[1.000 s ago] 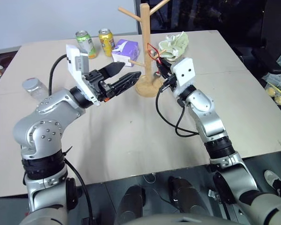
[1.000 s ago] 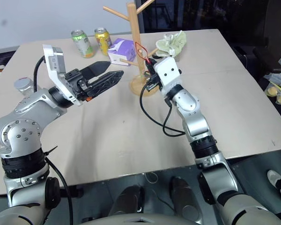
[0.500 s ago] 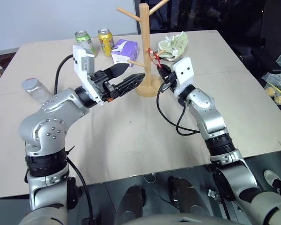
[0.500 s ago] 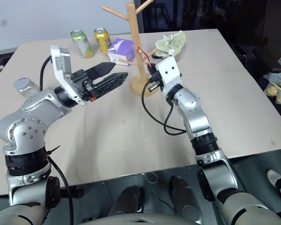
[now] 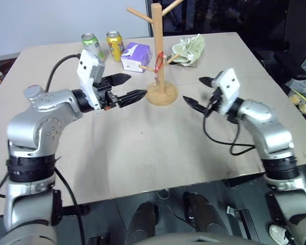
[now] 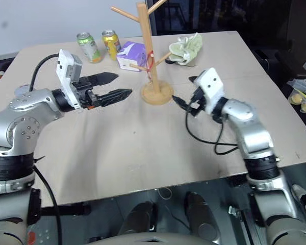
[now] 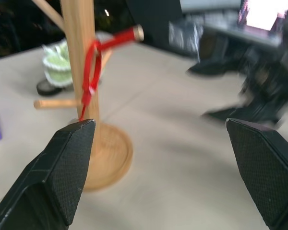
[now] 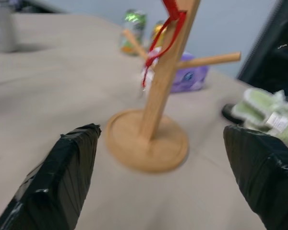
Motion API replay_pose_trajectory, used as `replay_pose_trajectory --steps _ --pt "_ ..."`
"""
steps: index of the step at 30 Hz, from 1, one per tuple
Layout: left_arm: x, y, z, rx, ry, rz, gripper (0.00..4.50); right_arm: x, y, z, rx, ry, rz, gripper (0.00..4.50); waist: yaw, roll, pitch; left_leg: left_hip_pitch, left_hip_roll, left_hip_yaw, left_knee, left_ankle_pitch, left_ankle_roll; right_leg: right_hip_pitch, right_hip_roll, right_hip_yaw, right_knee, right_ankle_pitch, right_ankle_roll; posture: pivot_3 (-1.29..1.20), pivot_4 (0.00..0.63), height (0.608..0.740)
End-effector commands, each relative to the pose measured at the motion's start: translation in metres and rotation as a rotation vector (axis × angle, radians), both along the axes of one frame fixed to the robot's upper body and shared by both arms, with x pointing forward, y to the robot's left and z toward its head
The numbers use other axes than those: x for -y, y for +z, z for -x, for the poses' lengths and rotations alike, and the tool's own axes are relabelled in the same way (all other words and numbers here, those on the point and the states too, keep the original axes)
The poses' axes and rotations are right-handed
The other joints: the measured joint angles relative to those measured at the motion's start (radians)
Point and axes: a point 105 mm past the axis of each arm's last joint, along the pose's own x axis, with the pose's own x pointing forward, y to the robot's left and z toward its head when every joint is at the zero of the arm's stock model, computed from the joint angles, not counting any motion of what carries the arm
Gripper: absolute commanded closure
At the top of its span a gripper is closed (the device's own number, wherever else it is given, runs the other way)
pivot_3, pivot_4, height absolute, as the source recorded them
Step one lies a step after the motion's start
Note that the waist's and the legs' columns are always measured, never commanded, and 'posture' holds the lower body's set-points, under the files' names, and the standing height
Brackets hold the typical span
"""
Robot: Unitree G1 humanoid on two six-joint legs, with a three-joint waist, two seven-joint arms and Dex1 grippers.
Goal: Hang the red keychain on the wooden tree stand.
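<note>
The tree stand [image 5: 157, 56] is pale unfinished-looking wood, smooth and matt, pegs and round base alike. The red keychain [image 7: 91, 72] on it looks like a thin cord or fabric loop, not shiny. The table [image 5: 143, 148] is a flat matt beige top, smooth. The two cans [image 5: 103, 46] are glossy printed metal, and the purple pack [image 5: 136, 56] looks like soft plastic wrap. The green cloth [image 5: 189, 50] is crumpled and fuzzy. The finger pads [image 7: 67, 177] are black, the left gripper's with a fine grainy rubber texture, the right's wrapped in something shiny and wrinkled.
</note>
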Motion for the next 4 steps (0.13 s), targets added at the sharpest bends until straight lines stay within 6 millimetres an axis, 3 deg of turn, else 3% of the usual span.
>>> replay_pose_trajectory --steps 1,4 --pt "-0.017 0.013 -0.002 0.059 -0.013 -0.095 0.0 0.015 0.032 0.022 0.017 0.076 0.022 0.01 0.001 0.0 0.0 0.0 0.0 0.0 0.0 0.0 0.0 0.0 0.0 0.0 0.0 0.0 0.0 0.0 0.15 0.74" --pt "-0.028 0.02 -0.01 0.081 -0.008 -0.129 0.0 0.026 0.045 0.033 -0.011 0.106 0.057 0.01 0.0 0.0 0.0 0.001 0.0 0.001 -0.001 0.0 0.0 0.0 0.0 0.0 0.0 -0.002 -0.003 0.0 0.15 0.74"
